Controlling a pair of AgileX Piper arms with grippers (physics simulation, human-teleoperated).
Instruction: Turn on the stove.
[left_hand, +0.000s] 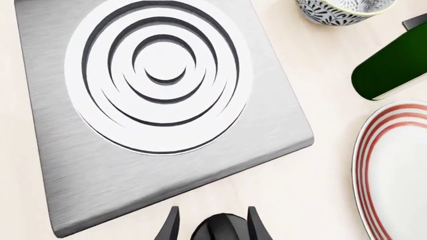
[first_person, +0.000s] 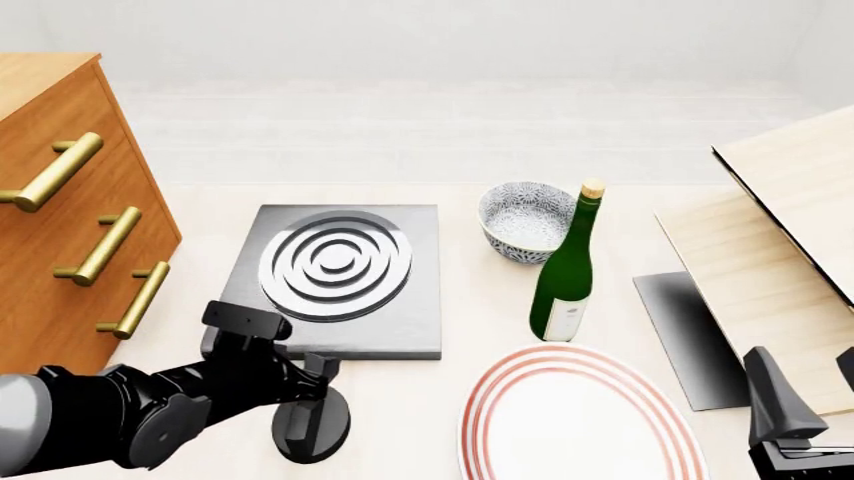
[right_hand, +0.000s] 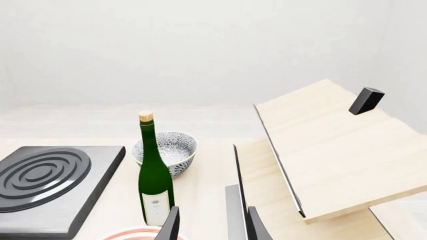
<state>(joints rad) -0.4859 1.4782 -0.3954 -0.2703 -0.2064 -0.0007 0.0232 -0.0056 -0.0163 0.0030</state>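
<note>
The stove (first_person: 336, 270) is a brushed-grey square slab with concentric silver rings, lying left of centre; the left wrist view shows it close up as stove (left_hand: 160, 75). Its black round knob (first_person: 331, 425) stands apart on the table, just nearer than the slab's front edge. My left gripper (first_person: 310, 398) is still above the knob (left_hand: 220, 229), not yet down around it, open, with a small gap showing beside one finger. At the near right corner my right gripper (first_person: 807, 388) stands open and empty, far from the stove.
A wooden drawer cabinet (first_person: 67, 230) stands at the left. Right of the stove are a patterned bowl (first_person: 525, 220), a green bottle (first_person: 567, 270) and a white plate with red rings (first_person: 574, 420). A dark grey panel (first_person: 687, 335) and tilted wooden boards (first_person: 781, 250) fill the right.
</note>
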